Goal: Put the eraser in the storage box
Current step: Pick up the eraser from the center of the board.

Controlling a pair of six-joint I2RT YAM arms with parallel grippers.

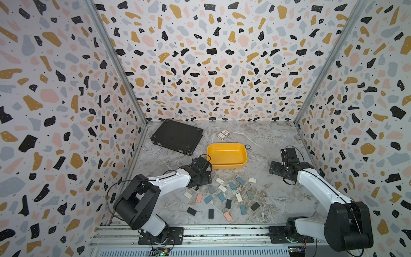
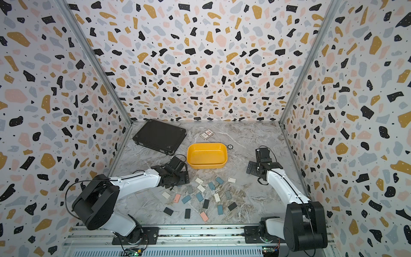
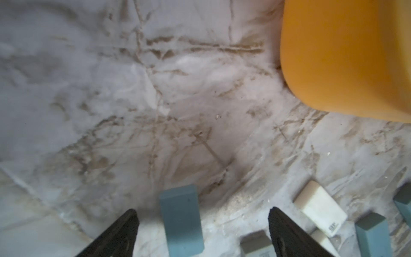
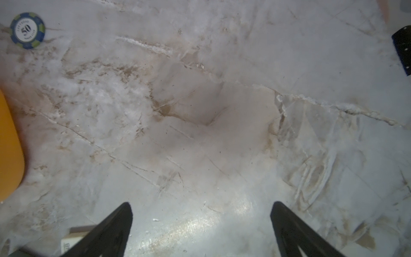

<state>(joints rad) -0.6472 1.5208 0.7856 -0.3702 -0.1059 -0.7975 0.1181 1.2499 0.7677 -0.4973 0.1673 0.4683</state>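
Scene: left gripper (image 3: 202, 209) standing wide, straddling blue rectangular eraser (image 3: 181, 222) | right gripper (image 4: 201, 202) standing wide over marble tabletop (image 4: 222, 111) | shallow yellow plastic storage box (image 1: 226, 165) sitting just beyond scattered erasers (image 1: 221, 197) | flat black case (image 1: 178, 135) lying behind.

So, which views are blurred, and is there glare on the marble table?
Left wrist view: soft throughout, the nearest blue rectangular eraser smeared. Right wrist view: a glare patch on the grey marble tabletop, yet the round blue poker chip is readable. Both top views: sharper, evenly lit.
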